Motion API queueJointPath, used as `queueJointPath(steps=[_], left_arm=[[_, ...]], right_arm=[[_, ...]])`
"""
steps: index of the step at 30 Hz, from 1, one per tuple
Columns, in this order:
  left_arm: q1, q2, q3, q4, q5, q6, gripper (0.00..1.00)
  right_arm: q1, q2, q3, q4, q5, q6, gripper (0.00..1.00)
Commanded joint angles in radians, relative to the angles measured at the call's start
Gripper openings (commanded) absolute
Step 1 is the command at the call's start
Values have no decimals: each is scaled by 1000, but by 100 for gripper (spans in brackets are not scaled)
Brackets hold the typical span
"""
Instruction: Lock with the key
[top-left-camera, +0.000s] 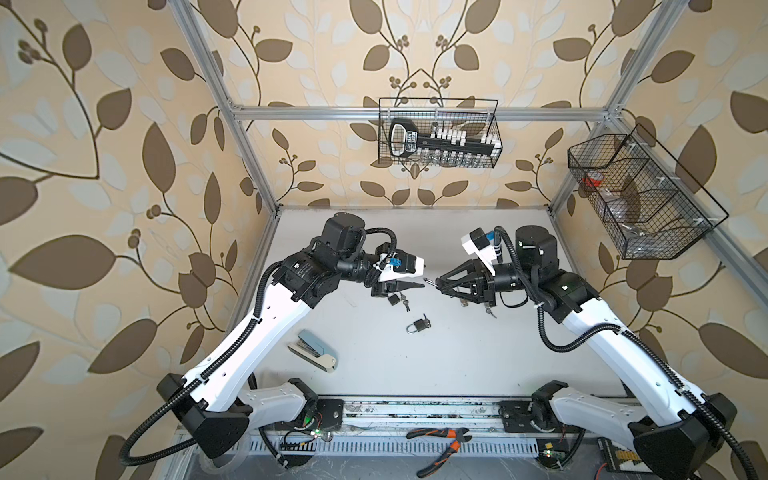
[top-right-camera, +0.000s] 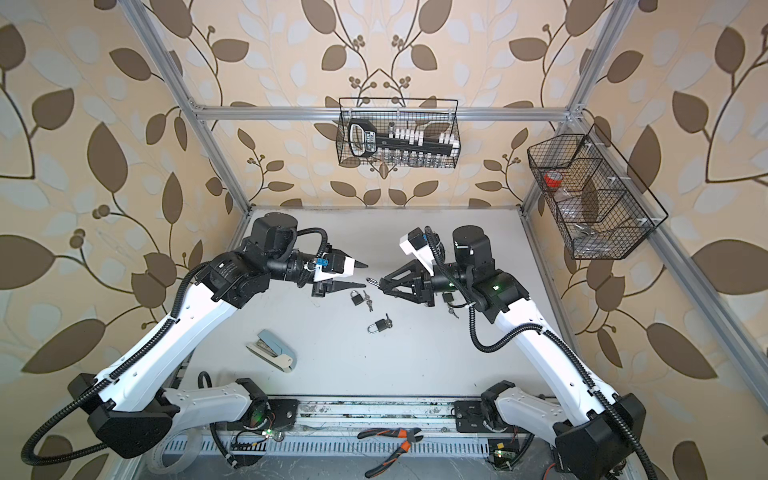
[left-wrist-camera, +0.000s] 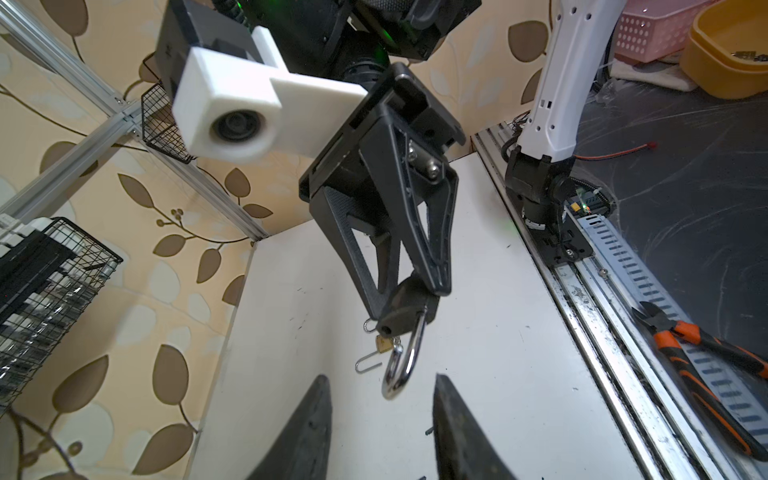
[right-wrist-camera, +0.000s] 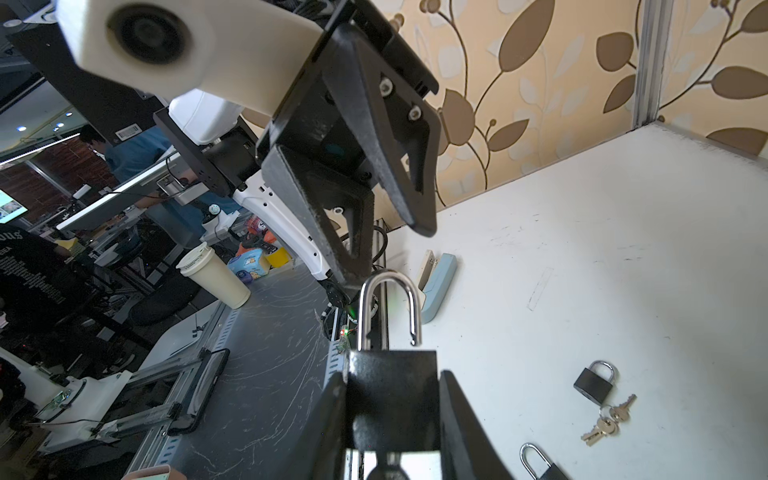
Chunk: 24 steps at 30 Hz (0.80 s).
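**Right gripper (top-left-camera: 438, 285) offers an open padlock to the left**

Right gripper is clamped on the padlock (right-wrist-camera: 392, 395), fingers flat against the two narrow sides of the black body. I read that grip as deliberate. It leaves the shackle (right-wrist-camera: 365, 311) free and sticking out past the fingertips, aimed across the middle at the left gripper (top-right-camera: 365, 274). One shackle leg sits clear of the body, so the lock is open.

In the left wrist view, the left fingers (left-wrist-camera: 316, 419) stand partly apart with nothing between them. The shackle hangs just ahead of the gap and touches neither tip, as far as I can see. My guess is that the left is lined up to take or press the shackle while the right steadies the body.

Keys (right-wrist-camera: 609, 419) lie on the table (top-left-camera: 478, 365), on a ring just beside a second padlock (right-wrist-camera: 594, 382). A third padlock (top-left-camera: 415, 326) lies nearby with a key (top-left-camera: 424, 320) seemingly in it. I cannot tell whether a key sits in the held lock, because its underside is hidden. Farther out are a stapler (top-left-camera: 313, 349) and, on the front rail, pliers (top-left-camera: 444, 444).

I find no brand on the held lock. The big key-shaped piece (top-left-camera: 399, 137) in the rear basket (top-left-camera: 438, 99) carries a label, too blurred to read.
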Motion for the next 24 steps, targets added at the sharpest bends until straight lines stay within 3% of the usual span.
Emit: queueJointPath(steps=[1,17,24], left_arm=[[-9,10,42,-9,61,78,37],[-39,46,74,-70,81,99,20],[-43,33,59,-74,52,102,18]], right_arm=[[-1,8,35,1,-43,3,0],[0,17,23,65,-53,37,0],[0,19,21,105,-64,64,0]])
